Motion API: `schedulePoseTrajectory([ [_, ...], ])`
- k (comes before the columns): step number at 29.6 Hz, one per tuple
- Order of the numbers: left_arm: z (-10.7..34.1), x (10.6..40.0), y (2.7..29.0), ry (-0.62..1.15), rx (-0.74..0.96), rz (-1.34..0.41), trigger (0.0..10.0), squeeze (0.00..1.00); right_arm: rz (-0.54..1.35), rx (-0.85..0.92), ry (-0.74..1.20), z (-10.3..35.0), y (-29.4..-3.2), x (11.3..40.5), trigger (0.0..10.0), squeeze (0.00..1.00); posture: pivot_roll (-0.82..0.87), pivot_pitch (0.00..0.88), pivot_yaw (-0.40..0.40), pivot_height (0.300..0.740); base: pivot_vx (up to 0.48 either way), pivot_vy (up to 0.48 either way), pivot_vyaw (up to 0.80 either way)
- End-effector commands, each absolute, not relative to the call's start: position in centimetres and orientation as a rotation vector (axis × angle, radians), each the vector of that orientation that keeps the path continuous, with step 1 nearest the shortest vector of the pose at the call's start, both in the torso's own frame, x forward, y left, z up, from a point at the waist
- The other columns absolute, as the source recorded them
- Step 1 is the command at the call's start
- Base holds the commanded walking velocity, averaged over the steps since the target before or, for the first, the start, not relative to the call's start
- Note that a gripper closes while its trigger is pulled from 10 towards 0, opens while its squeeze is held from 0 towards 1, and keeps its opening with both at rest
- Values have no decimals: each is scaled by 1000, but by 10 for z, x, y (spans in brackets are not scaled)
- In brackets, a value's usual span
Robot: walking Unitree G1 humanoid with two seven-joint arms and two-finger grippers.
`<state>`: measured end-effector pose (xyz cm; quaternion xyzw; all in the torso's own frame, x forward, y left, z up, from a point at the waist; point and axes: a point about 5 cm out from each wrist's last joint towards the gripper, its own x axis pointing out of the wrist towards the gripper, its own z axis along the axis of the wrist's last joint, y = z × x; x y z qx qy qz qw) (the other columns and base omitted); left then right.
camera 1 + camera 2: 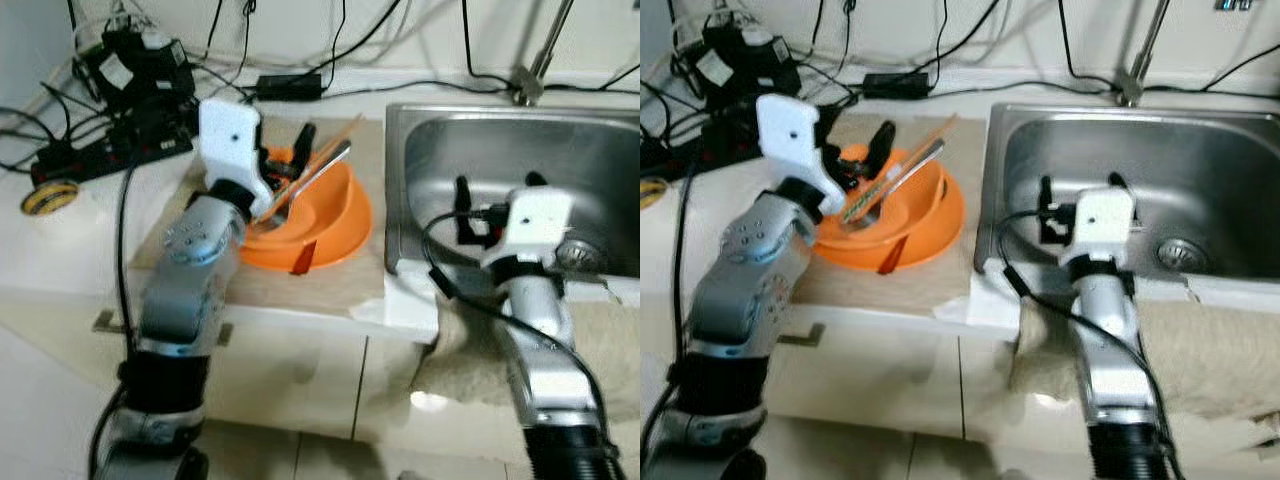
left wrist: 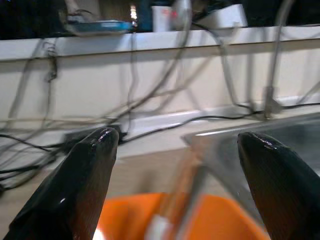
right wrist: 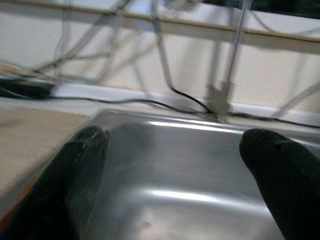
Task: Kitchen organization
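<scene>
Black fingers of the left pincer (image 1: pixel 285 160) stand wide apart over the orange bowl (image 1: pixel 335 215), gripping nothing. That bowl sits on a beige mat (image 1: pixel 330 280) on the table (image 1: pixel 60 250), just beside the sink, and holds a metal utensil (image 1: pixel 322 166) leaning on its rim. The right pincer (image 1: pixel 1078 192) is spread wide too, empty, above the steel sink (image 1: pixel 1200 165), near the drain (image 1: pixel 1182 250). Cables and a power strip (image 1: pixel 110 152) lie behind the bowl.
</scene>
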<state>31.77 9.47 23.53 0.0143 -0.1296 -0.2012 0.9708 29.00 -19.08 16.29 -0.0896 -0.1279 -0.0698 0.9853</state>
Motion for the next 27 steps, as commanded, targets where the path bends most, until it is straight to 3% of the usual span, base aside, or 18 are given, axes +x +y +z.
schedulePoseTrajectory([
  [1, 237, 318, 106, -269, 54, -355, 10000, 0, -119, -180, -267, 164, -183, 291, 10000, 0, 3, 0, 58, 740, 0, 0, 0],
  [9, 237, 317, 105, -268, 51, -385, 10000, 0, -115, -177, -264, 163, -181, 291, 10000, 0, 6, 0, 59, 740, 38, 0, 0],
  [27, 239, 314, 98, -291, 66, -432, 10000, 0, -107, -151, -264, 161, -176, 291, 10000, 0, 3, 0, 70, 740, 453, 0, 0],
])
